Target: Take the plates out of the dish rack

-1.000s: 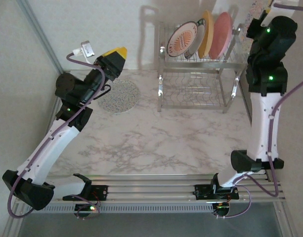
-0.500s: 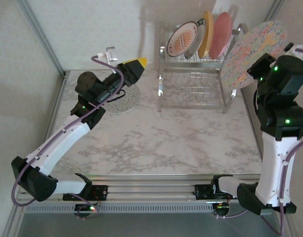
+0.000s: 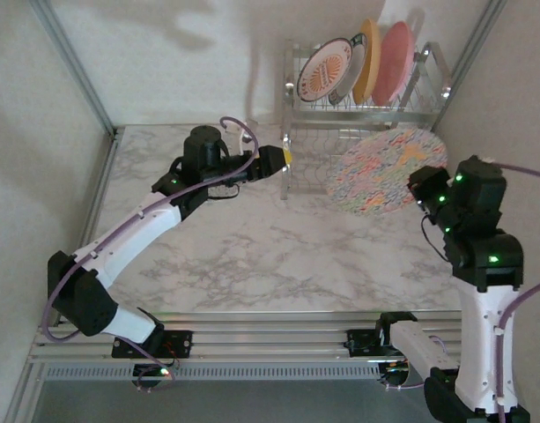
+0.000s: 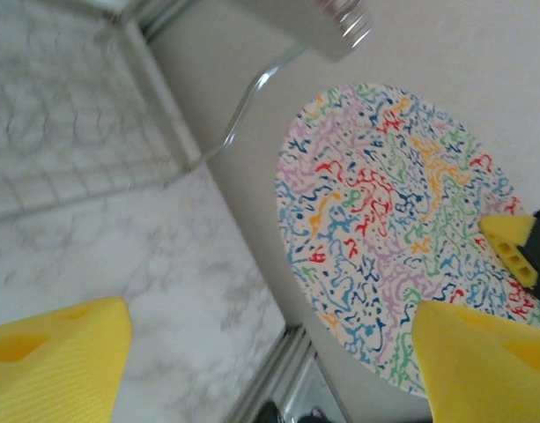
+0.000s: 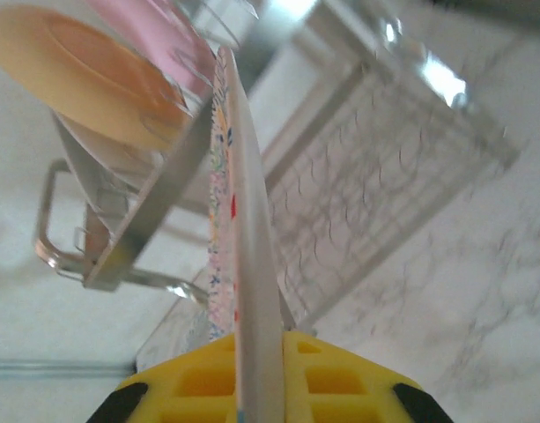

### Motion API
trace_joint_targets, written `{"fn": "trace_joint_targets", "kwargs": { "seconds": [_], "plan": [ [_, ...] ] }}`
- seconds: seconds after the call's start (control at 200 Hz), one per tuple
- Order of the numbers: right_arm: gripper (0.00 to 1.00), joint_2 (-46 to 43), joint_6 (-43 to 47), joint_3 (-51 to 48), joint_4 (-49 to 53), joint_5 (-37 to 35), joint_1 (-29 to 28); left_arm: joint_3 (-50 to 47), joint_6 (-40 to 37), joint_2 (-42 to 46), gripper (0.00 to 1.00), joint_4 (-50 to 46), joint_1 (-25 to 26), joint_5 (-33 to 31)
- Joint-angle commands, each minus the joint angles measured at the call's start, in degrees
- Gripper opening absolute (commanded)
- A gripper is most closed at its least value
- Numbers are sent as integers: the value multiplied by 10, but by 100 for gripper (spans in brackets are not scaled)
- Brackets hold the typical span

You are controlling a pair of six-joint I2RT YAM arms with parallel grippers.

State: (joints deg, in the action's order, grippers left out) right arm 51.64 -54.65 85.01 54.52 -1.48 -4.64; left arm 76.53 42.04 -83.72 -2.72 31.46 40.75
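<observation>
Mid-unload, the right gripper (image 5: 256,374) pinched the speckled plate (image 3: 384,172) by its rim before the rack (image 3: 366,113), the left gripper (image 3: 285,159) gaped wide; next, likely a squared-up handover.

sunburst plate (image 3: 325,72) x1 | green-rimmed plate x1 | yel-orange plate (image 3: 367,58) x1 | pink plate (image 3: 395,60) x1 | speckled plate (image 3: 386,170) x1 | dish rack (image 3: 375,113) x1

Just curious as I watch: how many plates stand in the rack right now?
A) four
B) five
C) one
A: the sunburst plate, green-rimmed plate, yellow plate and pink plate stand in the rack; the speckled plate is out of it, held by the right gripper.
</observation>
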Motion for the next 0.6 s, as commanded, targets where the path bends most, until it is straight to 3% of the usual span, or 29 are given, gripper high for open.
{"fn": "trace_joint_targets", "kwargs": {
  "seconds": [0.0, 0.18, 0.335, 0.496, 0.596],
  "plan": [
    [0, -24, -127, -80, -123, 86, -2, -16, 17, 6, 83, -45, 3, 47],
    [0, -38, -198, -196, -232, 154, -2, -56, 79, -15, 83, -16, 4, 79],
    [0, -16, -198, -236, -277, 217, -3, -75, 122, -30, 82, 37, 4, 79],
    [0, -8, -221, -279, -322, 253, -6, -86, 158, -53, 77, 92, 8, 85],
    [0, -5, -219, -287, -329, 262, -8, -89, 181, -63, 68, 130, 10, 86]
  ]
}}
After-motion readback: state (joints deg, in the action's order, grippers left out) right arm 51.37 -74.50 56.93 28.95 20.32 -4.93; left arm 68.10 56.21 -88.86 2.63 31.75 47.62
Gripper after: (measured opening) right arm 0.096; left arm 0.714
